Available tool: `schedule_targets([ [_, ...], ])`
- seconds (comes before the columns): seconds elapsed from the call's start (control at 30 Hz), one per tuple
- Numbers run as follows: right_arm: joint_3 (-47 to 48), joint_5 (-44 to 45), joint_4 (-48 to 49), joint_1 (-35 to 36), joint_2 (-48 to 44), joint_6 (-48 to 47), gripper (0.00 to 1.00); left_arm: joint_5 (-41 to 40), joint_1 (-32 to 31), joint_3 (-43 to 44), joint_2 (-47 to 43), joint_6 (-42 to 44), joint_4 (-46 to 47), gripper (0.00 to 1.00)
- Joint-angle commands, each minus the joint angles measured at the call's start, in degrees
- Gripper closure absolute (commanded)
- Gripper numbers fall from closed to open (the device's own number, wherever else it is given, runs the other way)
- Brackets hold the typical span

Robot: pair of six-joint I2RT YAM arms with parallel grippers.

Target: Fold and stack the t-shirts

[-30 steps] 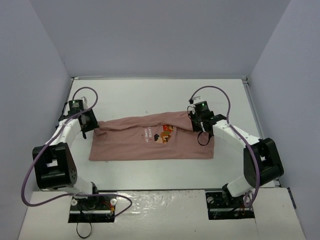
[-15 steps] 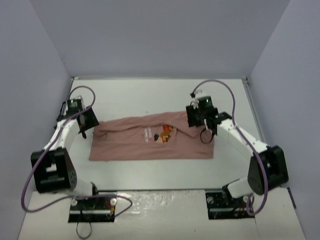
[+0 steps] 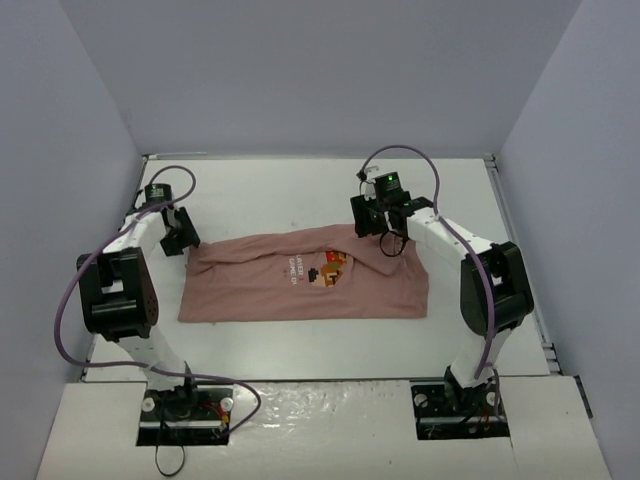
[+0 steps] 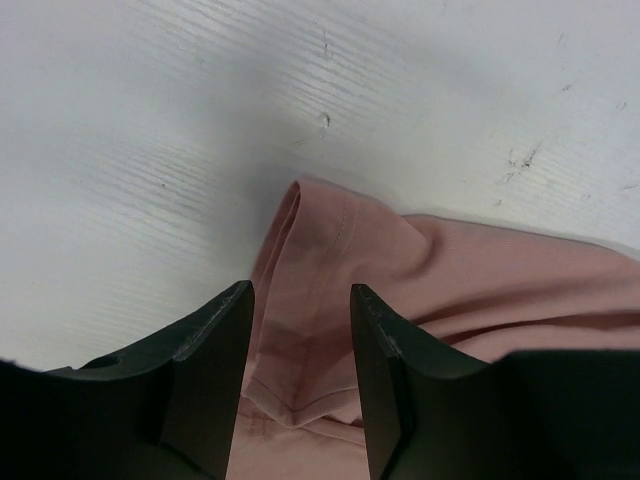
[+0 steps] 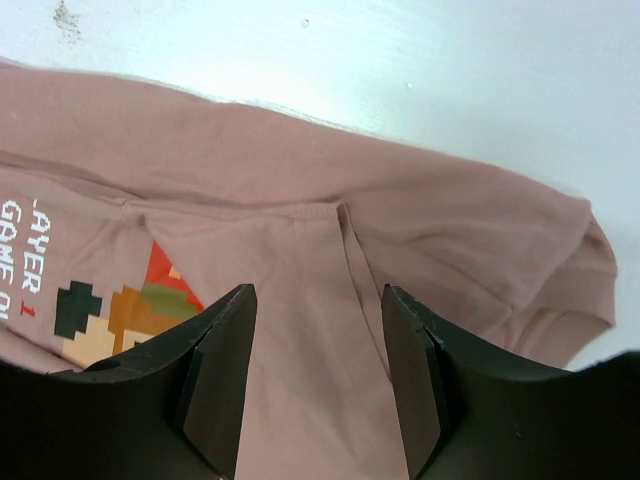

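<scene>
One dusty-pink t-shirt (image 3: 300,285) lies flat across the middle of the white table (image 3: 290,195) as a long band. Its chest graphic (image 3: 327,268) faces up and its far edge appears to be turned over.

**Handling.** The cloth is soft, light and limp, and it will sag and wrinkle wherever it is unsupported. It is best pinched at a hemmed edge, sleeve or corner, with both ends lifted together.

**Left gripper** (image 4: 300,295). The fingers are parted and hold nothing, and they hover over the shirt's left end. The hemmed sleeve (image 4: 330,240) shows in the gap between them. Whether the tips touch the cloth cannot be told.

**Right gripper** (image 5: 317,295). The fingers are likewise parted and empty, poised above the far right part of the shirt. A crease (image 5: 355,260) runs beneath the gap, and the graphic lies just to one side.

Judged from this layout, more folds are needed before the shirt forms a compact stack.
</scene>
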Motion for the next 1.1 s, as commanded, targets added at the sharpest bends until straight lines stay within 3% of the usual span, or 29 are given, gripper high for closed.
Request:
schedule_targets([
  [0.0, 6.4, -3.1, 1.0, 0.2, 3.6, -1.1, 0.5, 2.2, -1.9, 2.4, -3.9, 1.7, -0.2, 0.6],
  [0.2, 9.9, -6.3, 0.8, -0.3, 9.5, -1.4, 0.5, 2.6, -2.9, -0.4, -8.8, 1.6, -0.5, 0.6],
  [0.67, 10.0, -5.1, 0.8, -0.3, 13.3, -1.0, 0.52, 3.9, -6.2, -6.3, -22.4, 1.8, -3.2, 0.6],
  [0.83, 9.4, -5.7, 0.8, -0.2, 13.2, -0.7, 0.68, 3.6, -6.5, -7.7, -25.7, 2.4, -3.9, 0.6],
  [1.07, 6.9, -5.9, 0.8, -0.2, 12.1, -0.6, 0.96, 3.6, -6.6, -8.7, -26.8, 2.6, -4.1, 0.6],
])
